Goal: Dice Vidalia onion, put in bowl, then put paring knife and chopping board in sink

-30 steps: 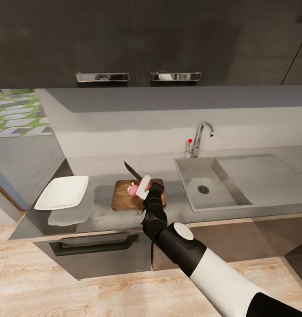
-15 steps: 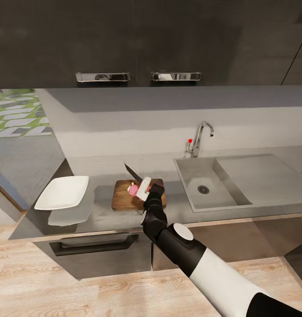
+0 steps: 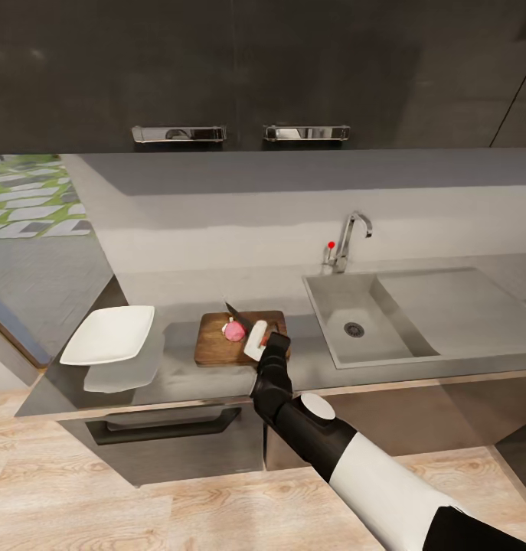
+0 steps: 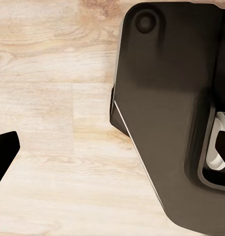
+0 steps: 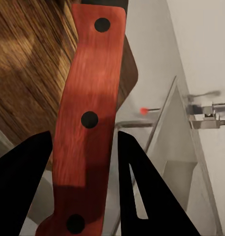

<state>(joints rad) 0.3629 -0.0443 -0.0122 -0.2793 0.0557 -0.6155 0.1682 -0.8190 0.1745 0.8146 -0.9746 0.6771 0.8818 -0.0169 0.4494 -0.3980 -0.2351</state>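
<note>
While our right hand grips the paring knife, the head view shows why everything sits where it does: the Vidalia onion lies on the chopping board so that the dark blade, angled down over it, can cut against wood and not against the glossy grey table. We cannot tell from here whether the edge touches the bulb or hangs just above it. We judge the dicing not yet done, since the onion reads as one round pinkish lump with a paler tip. The white square bowl, shallow with flared sides, waits near the board on its far side from the sink, handy for the pieces; the steel basin with its round drain and chrome tap lies close on the other side, where knife and board are to end up. Our left wrist view looks down on pale wood-grain floor beside a dark, smooth part of our own body; two black fingertips of the left hand enter at the left and right edges, wide apart, and we can tell that that hand is open. Through the right wrist view, the knife's red handle, flat-sided with three dark rivets, runs between our two black fingers, pinched from both sides, with the board's streaked brown grain beyond and the basin's grey rim alongside.
</note>
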